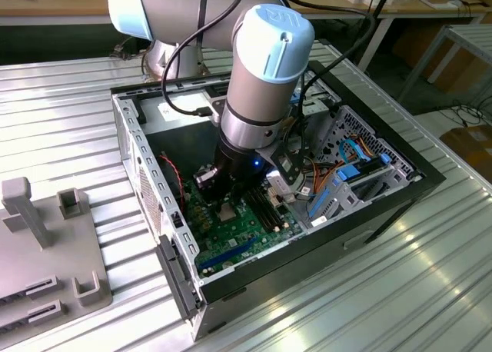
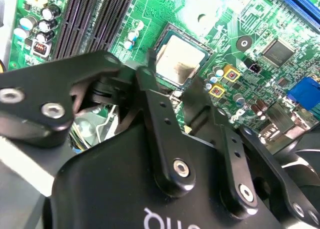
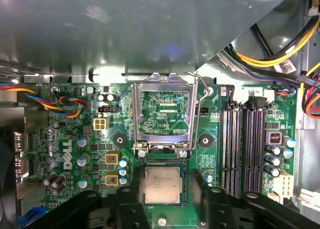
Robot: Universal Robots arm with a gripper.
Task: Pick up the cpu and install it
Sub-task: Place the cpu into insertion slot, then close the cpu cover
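Cpu: the cpu (image 3: 162, 184) lies flat in its socket (image 3: 162, 163) on the green board (image 3: 210, 154), silver top up, edges square to the socket's rim as far as I can tell
Fingers: spread wider than the chip, one dark finger (image 3: 201, 194) on each side of it with a gap showing, so they hold nothing
Gripper: the gripper (image 3: 164, 201) hangs just above the chip, low inside the open computer case (image 1: 131, 144)
Frame: the metal frame (image 3: 136, 114) is swung up and open just beyond the socket, its wire lever (image 3: 198, 114) raised beside it
Slots: the long black memory slots (image 3: 235, 149) run near the socket on one side
Step in hand: by my reading, grasping the chip to lift it out of the socket
Doing it well: keep the chip level and matched to the socket's corners, no sideways drag or pressing, and keep the fingers apart from the frame and lever
Risk: a tilted chip could bend the socket's contacts
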